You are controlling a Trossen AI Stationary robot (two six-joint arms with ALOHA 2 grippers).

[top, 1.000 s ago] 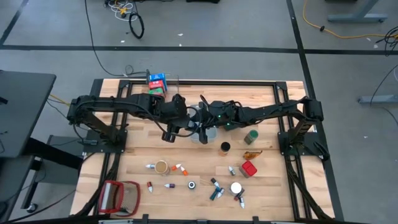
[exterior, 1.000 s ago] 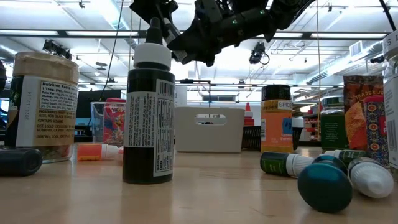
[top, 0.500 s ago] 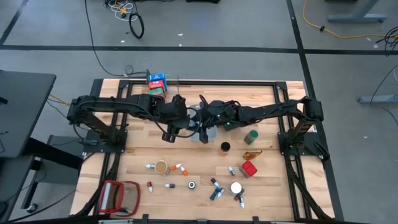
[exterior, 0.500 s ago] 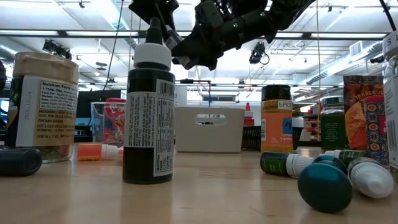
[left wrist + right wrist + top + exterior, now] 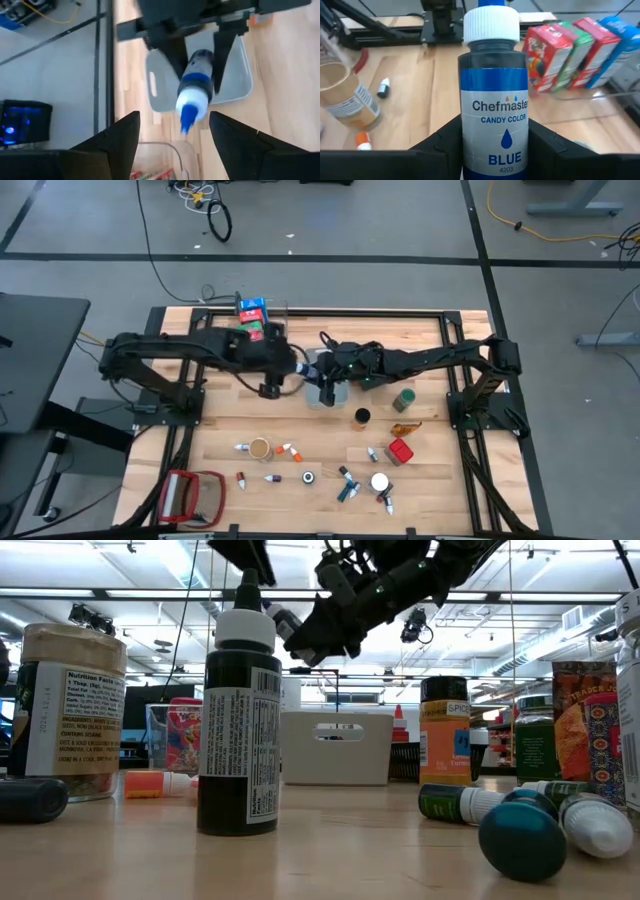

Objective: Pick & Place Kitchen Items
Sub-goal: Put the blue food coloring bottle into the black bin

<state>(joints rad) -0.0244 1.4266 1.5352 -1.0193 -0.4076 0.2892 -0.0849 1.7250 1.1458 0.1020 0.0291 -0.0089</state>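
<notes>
Two grippers are meeting over the table's centre. Right gripper (image 5: 322, 377) is clamping a blue candy-colour bottle (image 5: 493, 107) btwn its fingers, white cap pointing away from the wrist; label is reading "Chefmaster Candy Color Blue". Left gripper (image 5: 270, 385) is sitting just beside it w/ fingers (image 5: 117, 142) spread apart & nothing btwn them; bottle's blue tip is pointing toward that gap but not touching. Directly under the held bottle a grey bin (image 5: 239, 85) is lying on the wood, and a clear bin (image 5: 167, 150) is showing nearer the left gripper's fingers. Beyond the right gripper's fingers, red, green & blue cartons (image 5: 572, 45) are standing in a row, w/ a brown jar (image 5: 347, 97) off to the other side. Well apart from both grippers, toward the table's front, loose items are scattered: red tin (image 5: 400, 451), white-lid jar (image 5: 380, 482), small bottles (image 5: 290, 450). Red-framed flat object (image 5: 195, 495) is lying at the front left corner. Wood around both grippers is partly taken up by the grey bin & cartons, so room is limited there.
</notes>
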